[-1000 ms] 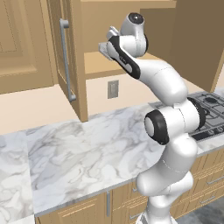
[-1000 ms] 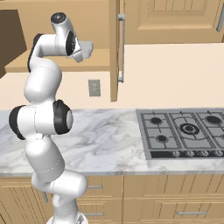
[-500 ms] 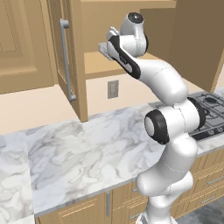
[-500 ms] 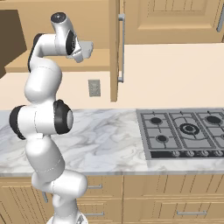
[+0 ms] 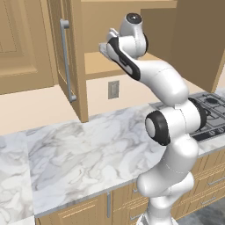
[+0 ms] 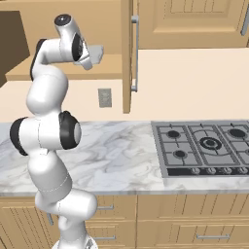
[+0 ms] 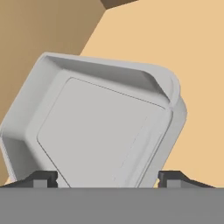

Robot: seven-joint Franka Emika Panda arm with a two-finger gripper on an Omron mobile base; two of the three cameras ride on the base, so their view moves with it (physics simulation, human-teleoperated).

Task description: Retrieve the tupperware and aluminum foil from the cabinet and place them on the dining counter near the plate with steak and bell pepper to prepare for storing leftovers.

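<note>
The tupperware [image 7: 105, 127], a shallow pale grey container with rounded corners, lies on the light-wood floor of the open cabinet [image 5: 94, 66]. It sits skewed to my gripper [image 7: 108, 178], close in front of the hand camera. My two dark fingertips [image 7: 43, 177] stand wide apart on either side of its near end, and no squeeze shows. From the base views, my arm reaches up so that the gripper [image 6: 97, 54] is at the front of the cabinet's lower shelf [image 6: 109, 65]. The aluminum foil and the dining counter are out of view.
The cabinet's open door [image 5: 66, 52] with its long silver handle [image 6: 134, 53] juts out beside my hand. Below are a marble counter [image 5: 79, 154], a wall outlet [image 5: 113, 89] and a gas hob [image 6: 204, 146] to the right.
</note>
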